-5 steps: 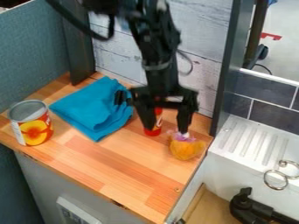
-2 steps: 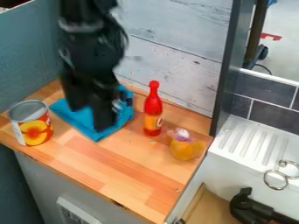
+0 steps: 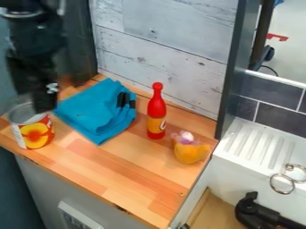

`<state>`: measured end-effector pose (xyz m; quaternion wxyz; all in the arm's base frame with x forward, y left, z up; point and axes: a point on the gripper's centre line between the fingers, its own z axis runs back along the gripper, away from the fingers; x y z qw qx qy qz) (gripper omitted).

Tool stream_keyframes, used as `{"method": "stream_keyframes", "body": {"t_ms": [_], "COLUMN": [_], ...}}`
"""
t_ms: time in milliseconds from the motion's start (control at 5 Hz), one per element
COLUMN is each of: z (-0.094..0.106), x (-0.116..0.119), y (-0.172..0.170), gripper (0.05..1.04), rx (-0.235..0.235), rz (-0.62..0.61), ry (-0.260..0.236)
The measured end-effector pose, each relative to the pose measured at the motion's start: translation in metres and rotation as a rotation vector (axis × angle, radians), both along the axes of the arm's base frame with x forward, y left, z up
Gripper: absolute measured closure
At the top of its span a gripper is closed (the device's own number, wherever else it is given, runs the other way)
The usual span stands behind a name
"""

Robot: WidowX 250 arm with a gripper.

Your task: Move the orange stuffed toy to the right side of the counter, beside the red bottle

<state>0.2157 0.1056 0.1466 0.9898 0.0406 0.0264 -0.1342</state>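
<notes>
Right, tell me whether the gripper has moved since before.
Yes, the gripper moved left in view, from near the red bottle to near the can.

Black, chunky robot arm [image 3: 37, 49] with a greyish band [image 3: 23, 14] above and small whitish markings [image 3: 53, 87] lower down

"Where does the can [image 3: 37, 134] stand?"

"At the left of the frame, on the counter [image 3: 119, 172], near its front edge."

"And the cloth [image 3: 95, 112]?"

"Also on the counter, left of the frame's centre, to the right of the can and a little behind it."

"What comes next?"

"The bottle [image 3: 156, 112], upright near the middle, just right of the cloth. The small bundle [image 3: 191, 152] lies right of the bottle and farther forward, by the counter's right edge."

"What's around them?"

"The wall [image 3: 173, 40] rises behind, at upper centre; the sink [image 3: 239, 163] is beyond the counter, at the right."
</notes>
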Motion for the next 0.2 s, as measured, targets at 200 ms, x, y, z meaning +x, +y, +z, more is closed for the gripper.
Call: {"method": "stream_keyframes", "body": {"t_ms": [200], "z": [-0.0052], "x": [-0.0046], "y": [0.0295], "gripper": [0.076], "rx": [-0.022], "rz": [0.010], "ry": [0.025]}}
